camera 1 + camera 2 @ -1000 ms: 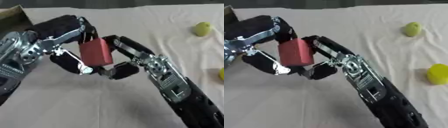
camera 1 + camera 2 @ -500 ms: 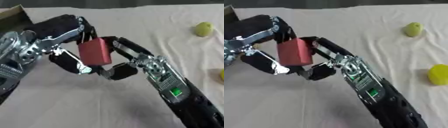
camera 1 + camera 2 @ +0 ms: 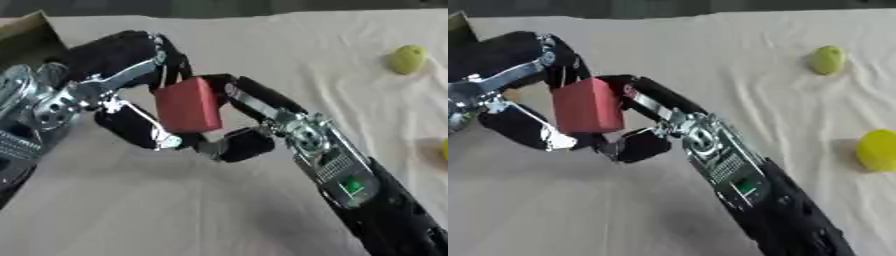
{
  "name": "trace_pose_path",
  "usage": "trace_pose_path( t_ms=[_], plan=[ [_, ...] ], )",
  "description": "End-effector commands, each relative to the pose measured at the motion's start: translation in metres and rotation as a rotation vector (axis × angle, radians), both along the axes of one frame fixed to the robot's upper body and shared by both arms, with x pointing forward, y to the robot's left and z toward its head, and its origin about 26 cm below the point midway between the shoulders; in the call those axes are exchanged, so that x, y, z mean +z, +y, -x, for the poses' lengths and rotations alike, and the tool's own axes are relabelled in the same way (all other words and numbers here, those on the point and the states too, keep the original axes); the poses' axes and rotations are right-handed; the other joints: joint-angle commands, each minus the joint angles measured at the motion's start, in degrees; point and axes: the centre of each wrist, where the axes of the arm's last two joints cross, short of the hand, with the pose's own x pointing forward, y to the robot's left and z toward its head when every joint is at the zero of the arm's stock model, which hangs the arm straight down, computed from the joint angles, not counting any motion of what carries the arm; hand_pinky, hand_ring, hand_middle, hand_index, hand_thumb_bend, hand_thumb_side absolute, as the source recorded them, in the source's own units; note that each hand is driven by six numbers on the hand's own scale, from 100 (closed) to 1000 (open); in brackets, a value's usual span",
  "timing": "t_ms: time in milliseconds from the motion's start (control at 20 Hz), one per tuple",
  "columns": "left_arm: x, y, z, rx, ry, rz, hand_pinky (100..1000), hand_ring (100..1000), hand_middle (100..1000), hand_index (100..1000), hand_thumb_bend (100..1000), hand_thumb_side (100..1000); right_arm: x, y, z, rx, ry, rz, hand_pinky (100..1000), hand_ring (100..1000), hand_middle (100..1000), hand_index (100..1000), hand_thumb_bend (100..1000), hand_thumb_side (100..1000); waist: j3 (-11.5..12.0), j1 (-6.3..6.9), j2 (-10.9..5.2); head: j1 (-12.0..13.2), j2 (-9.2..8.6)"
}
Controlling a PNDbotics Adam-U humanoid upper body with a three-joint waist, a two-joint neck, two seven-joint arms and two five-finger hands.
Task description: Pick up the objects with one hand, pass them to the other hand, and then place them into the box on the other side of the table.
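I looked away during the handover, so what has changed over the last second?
Almost nothing. The red block stays between the left hand and right hand, both curled round it above the cloth; neither has let go. The two yellow-green fruits have not moved.

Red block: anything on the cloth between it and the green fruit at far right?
Nothing. In the right eye view only bare, wrinkled cream cloth runs from the red block, held between both hands, to the green fruit.

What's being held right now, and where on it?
A red block, mid-handover: left robot hand curled round its left side and top, right robot hand on its right side.
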Motion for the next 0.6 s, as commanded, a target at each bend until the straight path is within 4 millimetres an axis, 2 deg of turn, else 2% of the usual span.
trace_pose_path(
  t_ms=[50,250,400,600],
  plan=[
    [0.0084,0.012,0.0012,0.039,-0.041,-0.009,515,406,287,338,548,100,0.0121,-0.006,0.0019,-0.013,-0.044,-0.015,760,730,814,937,195,490,0.0,0.18,-0.92,0.0,-0.66],
    [0.0103,0.014,0.0041,0.033,-0.035,0.001,514,402,282,336,546,100,0.0116,-0.0067,0.0015,-0.015,-0.042,0.0,769,738,808,949,238,410,0.0,0.23,-0.89,-0.1,-0.72],
    [0.0102,0.0142,0.0052,0.024,-0.011,0.007,511,400,280,335,542,100,0.0114,-0.006,0.0019,-0.004,-0.036,0.015,771,729,791,949,324,263,-0.1,0.22,-0.85,-0.2,-0.75],
    [0.0107,0.0145,0.0069,0.013,0.005,0.012,505,398,279,335,540,100,0.0115,-0.0065,0.0018,0.01,-0.026,0.027,768,719,778,945,405,113,-0.2,0.18,-0.81,-0.1,-0.68]
  ],
)
